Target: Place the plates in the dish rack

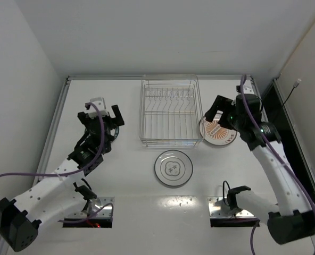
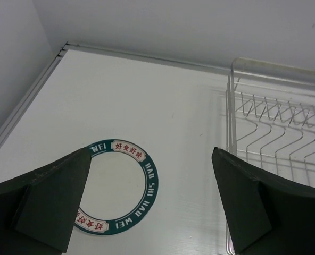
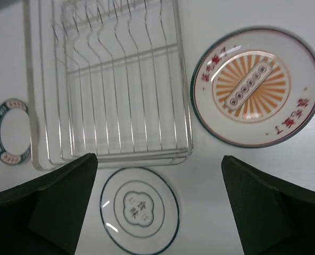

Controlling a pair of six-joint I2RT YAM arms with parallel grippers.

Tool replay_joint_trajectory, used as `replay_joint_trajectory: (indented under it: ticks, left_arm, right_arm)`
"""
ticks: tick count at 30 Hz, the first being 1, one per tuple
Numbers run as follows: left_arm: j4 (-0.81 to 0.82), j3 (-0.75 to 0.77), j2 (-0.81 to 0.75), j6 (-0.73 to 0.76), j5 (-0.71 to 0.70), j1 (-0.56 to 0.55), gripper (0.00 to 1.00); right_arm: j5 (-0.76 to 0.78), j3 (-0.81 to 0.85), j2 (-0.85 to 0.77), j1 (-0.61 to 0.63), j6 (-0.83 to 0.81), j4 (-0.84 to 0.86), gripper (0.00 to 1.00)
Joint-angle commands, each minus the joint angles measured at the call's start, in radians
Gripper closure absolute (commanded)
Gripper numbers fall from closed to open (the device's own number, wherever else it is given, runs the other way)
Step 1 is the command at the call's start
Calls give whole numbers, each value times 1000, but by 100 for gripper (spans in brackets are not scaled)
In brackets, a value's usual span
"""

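Observation:
The silver wire dish rack (image 1: 171, 111) stands empty at the table's far middle. The orange-patterned plate (image 1: 218, 133) lies flat just right of it. The pale grey plate (image 1: 173, 168) lies flat in front of it. The green-rimmed plate (image 2: 141, 180) lies flat left of the rack, mostly hidden under my left gripper in the top view. My left gripper (image 1: 103, 118) is open and empty above that plate. My right gripper (image 1: 213, 110) is open and empty, high over the rack's right edge and the orange plate (image 3: 256, 87).
A raised rail (image 1: 59, 117) runs along the table's left edge and another along the back. White walls close in on three sides. Two metal base plates (image 1: 88, 212) sit at the near edge. Purple cables trail along both arms.

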Motion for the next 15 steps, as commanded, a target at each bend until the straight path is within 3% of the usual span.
replay_joint_trajectory:
  ticks: [1,3,4,6,8,15]
  left_arm:
    - [11,51,28,25,16,-9,3]
    - [11,51,28,12,50,-9,3]
    - [11,51,28,11,62,-9,3]
    - [11,51,28,11,71,-9,3]
    - [2,60,38,1,81,-9,3]
    - [-21,82,62,-19,139,-9,3]
  right_arm:
    - [-115,-36,85,-170,-30,-18,0]
    - [-357,-128,146,-385,-9,56,0]
    - [-619,-256,170,-609,43,175,0]
    - [-796,-396,203,-763,130,347,1]
    - [-817,-488,235,-869,149,417,1]
    - [-676,-491,325,-923,100,380,2]
